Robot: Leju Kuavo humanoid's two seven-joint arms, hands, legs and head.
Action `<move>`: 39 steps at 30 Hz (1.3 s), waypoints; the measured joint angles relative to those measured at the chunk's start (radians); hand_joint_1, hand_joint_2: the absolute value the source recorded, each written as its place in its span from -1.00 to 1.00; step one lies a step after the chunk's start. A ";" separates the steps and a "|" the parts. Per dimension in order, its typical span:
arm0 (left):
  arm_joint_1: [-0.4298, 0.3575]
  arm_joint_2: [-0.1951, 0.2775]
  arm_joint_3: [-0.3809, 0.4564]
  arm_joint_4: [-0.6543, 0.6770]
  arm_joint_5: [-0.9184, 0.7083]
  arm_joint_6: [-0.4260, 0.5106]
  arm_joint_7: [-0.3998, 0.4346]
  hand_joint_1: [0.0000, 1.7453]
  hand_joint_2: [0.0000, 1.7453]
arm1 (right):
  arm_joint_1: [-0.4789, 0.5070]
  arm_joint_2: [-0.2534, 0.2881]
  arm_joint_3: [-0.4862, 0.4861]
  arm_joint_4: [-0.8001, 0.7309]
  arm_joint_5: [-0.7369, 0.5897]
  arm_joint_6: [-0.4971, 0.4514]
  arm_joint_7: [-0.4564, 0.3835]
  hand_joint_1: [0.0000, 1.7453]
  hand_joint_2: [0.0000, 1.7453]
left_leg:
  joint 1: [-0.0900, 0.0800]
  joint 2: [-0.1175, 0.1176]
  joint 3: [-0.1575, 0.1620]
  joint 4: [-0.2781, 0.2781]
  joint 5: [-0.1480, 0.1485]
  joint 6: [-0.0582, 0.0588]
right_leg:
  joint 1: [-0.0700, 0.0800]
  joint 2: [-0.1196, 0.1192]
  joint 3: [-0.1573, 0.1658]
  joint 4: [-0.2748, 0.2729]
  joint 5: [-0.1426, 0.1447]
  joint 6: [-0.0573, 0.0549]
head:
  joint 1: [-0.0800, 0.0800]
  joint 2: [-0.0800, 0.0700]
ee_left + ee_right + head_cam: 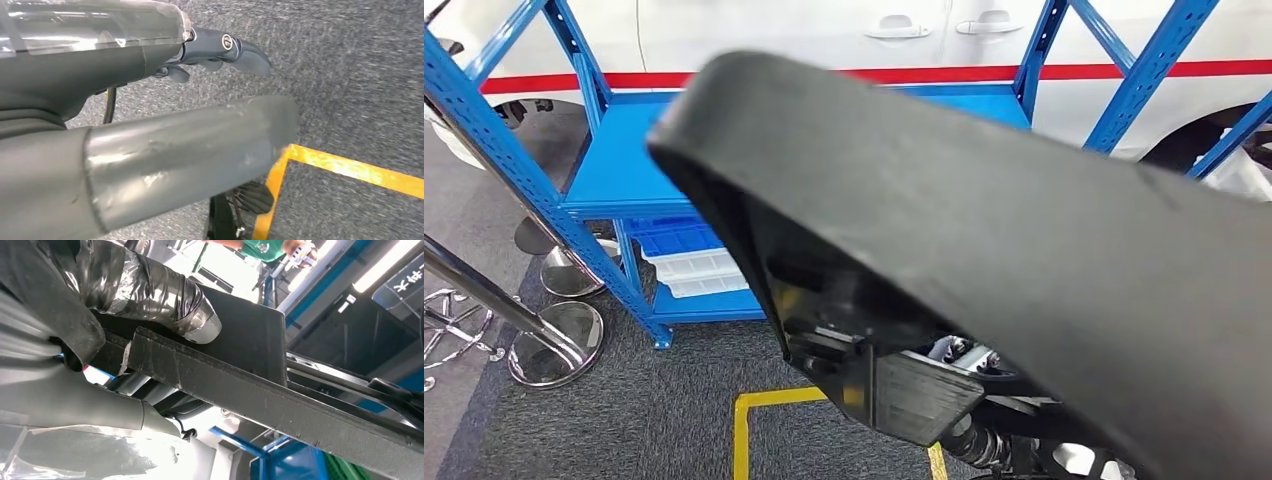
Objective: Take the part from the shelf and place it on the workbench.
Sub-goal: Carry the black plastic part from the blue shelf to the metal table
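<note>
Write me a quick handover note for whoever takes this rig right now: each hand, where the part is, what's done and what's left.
Right hand: grips the black part, thumb pressed on its edge.
Left hand: holds nothing, fingers apart, hanging over the grey carpet by the yellow floor line.
Part: off the blue shelf, raised close before the head camera.
Done: pickup.
Left: carry it to the workbench and set it down.

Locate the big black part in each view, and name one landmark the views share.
Head view: the black part fills the centre and right.
Left wrist view: not in it.
Right wrist view: the part's edge runs diagonally, gripped by the right robot hand.
Shared landmark: blue shelf.
</note>
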 joint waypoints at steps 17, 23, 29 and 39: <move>0.010 -0.002 0.005 0.000 0.004 0.017 0.010 -1.00 -1.00 | 0.012 -0.001 0.004 0.004 0.002 -0.024 0.000 1.00 1.00 | -0.002 -0.003 -0.179 0.250 -0.105 -0.056 | 0.007 -0.008 0.132 -0.156 0.070 -0.061 | 0.000 0.000; 0.007 -0.001 0.005 0.000 0.001 0.012 0.001 -1.00 -1.00 | 0.017 -0.001 0.004 0.003 0.001 -0.025 -0.001 1.00 1.00 | 0.004 -0.007 0.002 0.104 -0.033 -0.061 | 0.004 -0.008 0.030 -0.111 0.120 -0.040 | -0.001 0.000; 0.006 -0.001 0.006 0.000 -0.007 0.012 0.000 -1.00 -1.00 | 0.021 -0.002 0.002 0.002 0.005 -0.026 -0.004 1.00 1.00 | 0.002 -0.005 0.020 0.000 -0.028 -0.011 | 0.003 -0.004 0.001 -0.084 0.107 -0.004 | 0.000 0.000; 0.010 -0.004 0.012 0.000 -0.021 0.012 0.014 -1.00 -1.00 | 0.020 -0.002 0.002 0.012 0.016 -0.033 0.012 1.00 1.00 | -0.013 0.028 -0.060 0.017 0.035 -0.009 | 0.016 -0.052 0.153 -0.097 0.032 -0.024 | 0.000 0.000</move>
